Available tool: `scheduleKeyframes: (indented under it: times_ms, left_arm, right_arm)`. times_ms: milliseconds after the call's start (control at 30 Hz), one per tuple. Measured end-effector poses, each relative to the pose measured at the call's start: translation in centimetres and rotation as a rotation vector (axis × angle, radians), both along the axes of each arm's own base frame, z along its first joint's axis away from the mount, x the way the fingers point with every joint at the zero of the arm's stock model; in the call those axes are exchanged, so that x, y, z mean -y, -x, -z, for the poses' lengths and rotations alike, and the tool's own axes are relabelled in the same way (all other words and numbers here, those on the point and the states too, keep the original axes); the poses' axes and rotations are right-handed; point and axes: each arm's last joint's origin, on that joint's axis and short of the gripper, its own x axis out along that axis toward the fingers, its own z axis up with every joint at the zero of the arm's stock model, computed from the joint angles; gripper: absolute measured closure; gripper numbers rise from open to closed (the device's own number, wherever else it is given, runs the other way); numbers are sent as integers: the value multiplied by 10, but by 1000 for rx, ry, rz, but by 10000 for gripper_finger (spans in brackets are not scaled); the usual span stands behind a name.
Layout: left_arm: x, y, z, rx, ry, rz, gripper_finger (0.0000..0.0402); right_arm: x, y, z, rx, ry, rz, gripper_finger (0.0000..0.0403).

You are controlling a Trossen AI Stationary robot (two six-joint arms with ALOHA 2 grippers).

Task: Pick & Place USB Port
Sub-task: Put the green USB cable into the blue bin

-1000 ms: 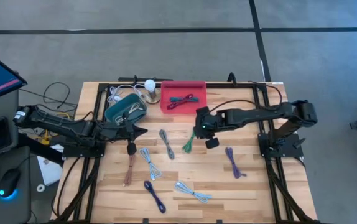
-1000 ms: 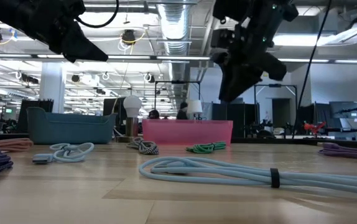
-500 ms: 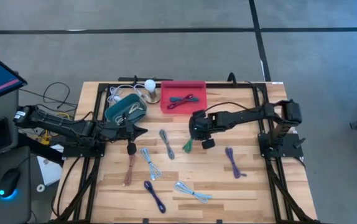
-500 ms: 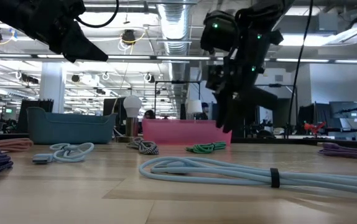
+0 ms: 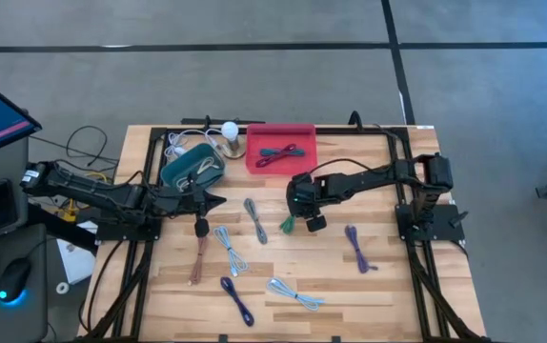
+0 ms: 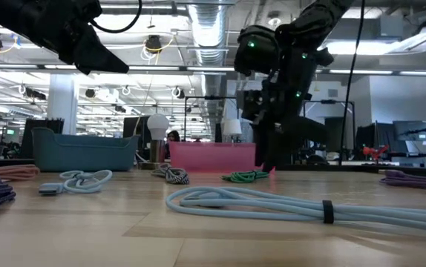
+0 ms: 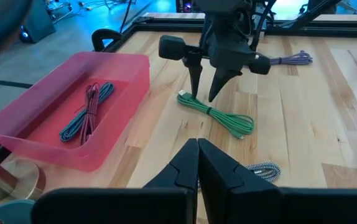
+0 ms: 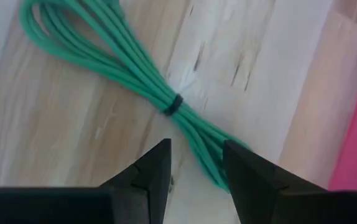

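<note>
R gripper over green cable, L arm parked by the teal bin.

L to R on the butcher-block wood table (image 5: 388, 286): L gripper (image 5: 218, 200), matte black, fingers pressed together, holding nothing, near the teal plastic bin (image 5: 192, 167) w/ pale cords in it; a white bulb (image 5: 230, 130) sits just behind the bin. Red translucent plastic tray (image 5: 280, 148), rectangular, holds two bundled cables, one dark red, one teal. In front of the tray, R gripper (image 7: 204, 96) points down w/ tapered black fingers spread apart, tips either side of one end of the green cable (image 7: 217, 116), can't tell if touching. That cable is a smooth, glossy coil cinched w/ a dark tie at mid-length, flat on the wood just beside the tray. Purple braided cable (image 5: 359, 248) further R. No legible labels or writing.
</note>
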Motion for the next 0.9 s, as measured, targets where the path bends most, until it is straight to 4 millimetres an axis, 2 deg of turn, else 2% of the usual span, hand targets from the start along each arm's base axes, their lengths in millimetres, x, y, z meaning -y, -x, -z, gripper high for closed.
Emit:
scheduleKeyframes:
  times_ms: [367,500,633,767,900]
  left_arm:
    - [0,0,0,0,0,0,390]
    - [0,0,0,1,0,0,389]
    - [0,0,0,1,0,0,389]
    - [0,0,0,1,0,0,389]
    - [0,0,-1,6,1,0,389]
  right_arm:
    - [0,-7,25,-32,-27,13,289]
    - [-2,-8,27,-35,-27,7,305]
    - [-3,-6,19,-11,-26,7,339]
    - [-3,-5,10,16,-18,13,389]
    - [-2,-3,-3,54,11,23,395]
